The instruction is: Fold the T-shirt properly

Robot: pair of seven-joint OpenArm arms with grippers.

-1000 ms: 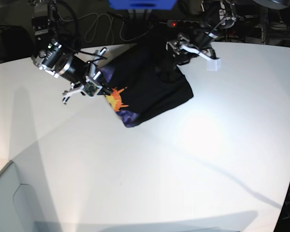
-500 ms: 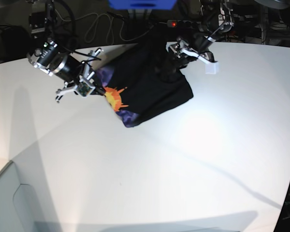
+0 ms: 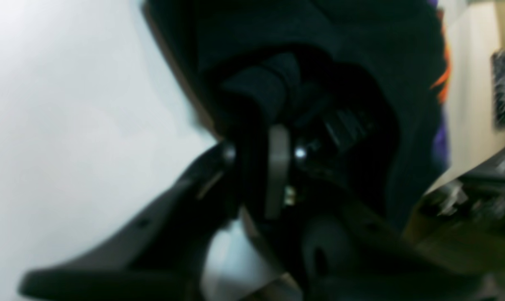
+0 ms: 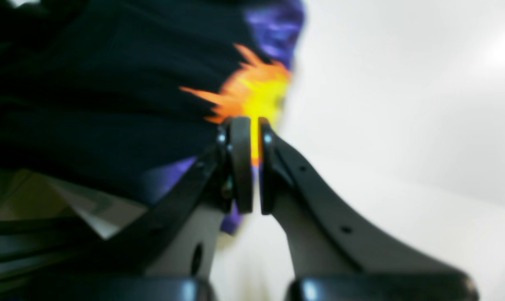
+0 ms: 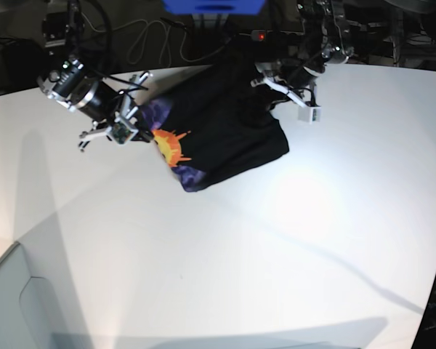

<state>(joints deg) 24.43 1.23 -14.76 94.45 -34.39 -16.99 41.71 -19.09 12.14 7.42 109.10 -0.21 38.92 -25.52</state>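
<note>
Both claws grip the T-shirt [image 5: 218, 127], a black shirt with an orange sun and purple print, folded up at the far end of a white table [image 5: 240, 247]. On the base view's left, the right claw [image 4: 250, 167] has its jaws pressed together on the printed edge of the cloth. On that view's right, the left claw [image 3: 273, 167] looks clamped on a roll of black fabric, though the close view is blurred. The shirt hangs between them in a compact, folded bundle. It is already folded into a rough rectangle; placing and straightening it appear to remain.
</note>
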